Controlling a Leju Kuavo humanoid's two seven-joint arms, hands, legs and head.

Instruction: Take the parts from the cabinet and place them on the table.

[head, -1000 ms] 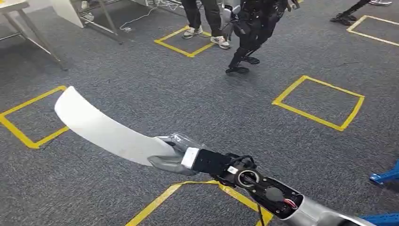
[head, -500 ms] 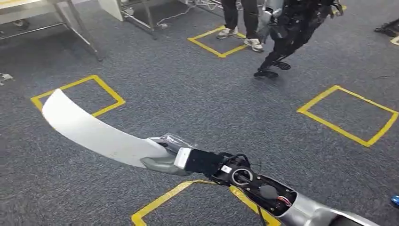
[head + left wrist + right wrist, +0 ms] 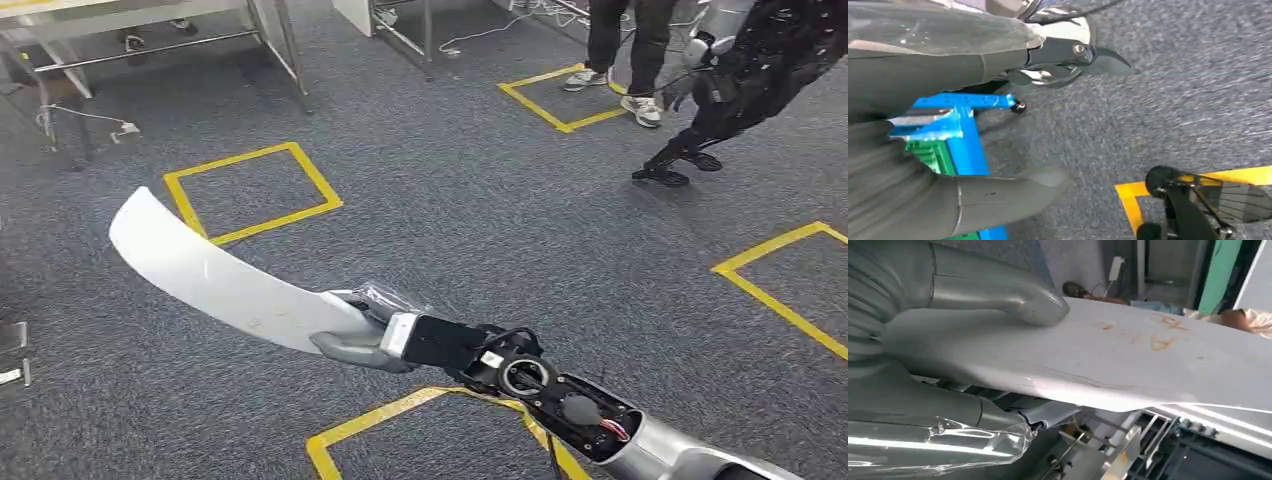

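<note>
The robot's right hand gripped one end of a long, curved white part and held it out over the grey carpet, clear of the floor — the free end pointed away to the robot's left, above a yellow taped square. In the right wrist view the thick grey thumb pressed on the part's upper face while the fingers, wrapped in clear film, lay under it; faint orange marks showed on the white surface.

The left hand hung beside the body with fingers apart and nothing between them (seen close in the left wrist view), a blue and green rack behind it and a strip of yellow tape on the carpet nearby.

Further off, top left in the head view, stood the metal legs of a table — well apart from the part. At top right a person's legs in dark trousers and pale sneakers stood in another taped square, next to a second, dark robot. More yellow tape ran under the right arm and at the right edge.
</note>
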